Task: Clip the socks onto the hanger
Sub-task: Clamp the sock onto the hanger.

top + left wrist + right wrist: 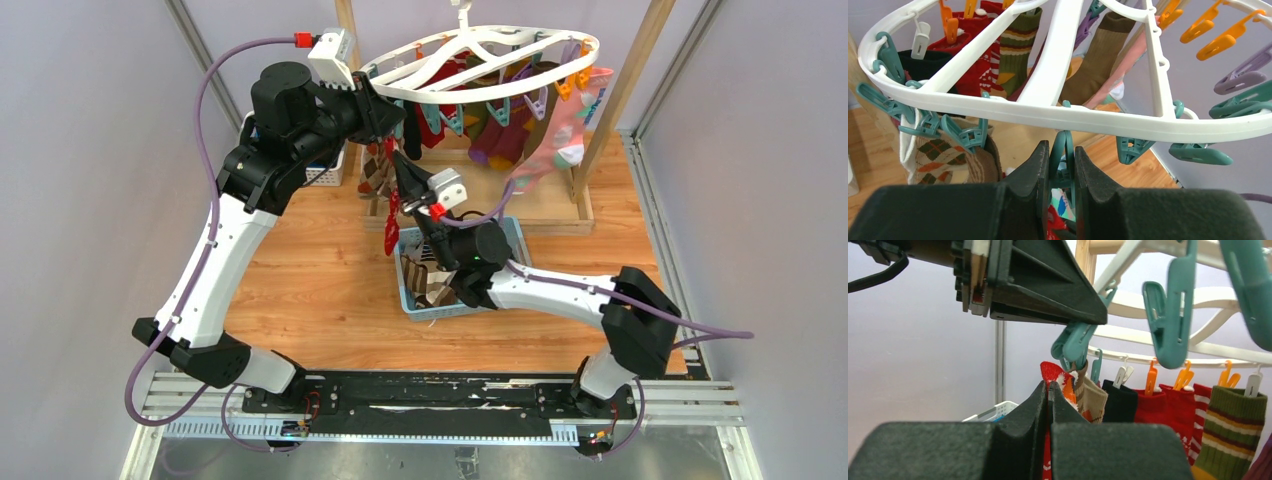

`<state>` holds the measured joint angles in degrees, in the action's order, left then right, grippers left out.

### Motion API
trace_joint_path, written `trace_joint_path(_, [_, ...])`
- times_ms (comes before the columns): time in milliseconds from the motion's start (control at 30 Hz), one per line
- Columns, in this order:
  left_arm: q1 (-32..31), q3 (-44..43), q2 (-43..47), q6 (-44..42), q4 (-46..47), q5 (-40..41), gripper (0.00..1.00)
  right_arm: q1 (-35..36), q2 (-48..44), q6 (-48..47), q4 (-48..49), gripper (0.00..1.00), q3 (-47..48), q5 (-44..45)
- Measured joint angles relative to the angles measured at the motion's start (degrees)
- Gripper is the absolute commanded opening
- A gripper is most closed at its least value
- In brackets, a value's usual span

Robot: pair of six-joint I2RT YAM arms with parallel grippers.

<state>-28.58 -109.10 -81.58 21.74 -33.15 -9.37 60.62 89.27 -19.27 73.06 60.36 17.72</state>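
The white oval hanger (480, 60) hangs at the back with several socks clipped to it. My left gripper (1062, 167) is shut on a teal clip (1064, 150) under the hanger's near rim (1098, 117); the clip's mouth (1070, 347) gapes open. My right gripper (1049, 390) is shut on a red sock with white trim (1055, 374) and holds its cuff up just below that open clip. In the top view the red sock (392, 215) dangles under the left gripper (385, 125). A brown argyle sock (943, 160) hangs from the neighbouring clip.
A blue basket (415, 295) with more socks sits on the wooden table under the right arm. A white basket (325, 175) stands at the back left. Wooden frame posts (625, 90) flank the hanger. Pink and purple socks (560, 135) hang at the right.
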Motion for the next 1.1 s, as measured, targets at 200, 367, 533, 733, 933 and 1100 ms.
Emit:
trace_joint_path(200, [0.0,0.0,0.0,0.2,0.0,0.2,0.03,2.6,4.63,-8.04,4.63,0.0,3.58,4.96])
trace_joint_path(367, [0.0,0.0,0.0,0.2,0.0,0.26,0.02,3.98,5.84,-13.2,8.33,0.0,3.89,8.63])
trace_joint_path(533, [0.0,0.11,0.02,0.2,0.09,0.59,0.02,4.81,5.9,-16.04,11.45,0.0,3.87,10.88])
trace_joint_path(733, [0.0,0.39,0.07,0.39,0.28,0.66,0.02,4.9,5.9,-16.57,12.15,0.0,3.87,11.28])
trace_joint_path(933, [0.0,0.42,0.11,0.39,0.31,0.79,0.02,4.9,5.9,-16.57,12.44,0.0,3.87,11.26])
trace_joint_path(1100, [0.0,0.42,0.11,0.61,0.31,0.9,0.02,4.9,5.9,-16.55,12.44,0.0,3.85,11.23])
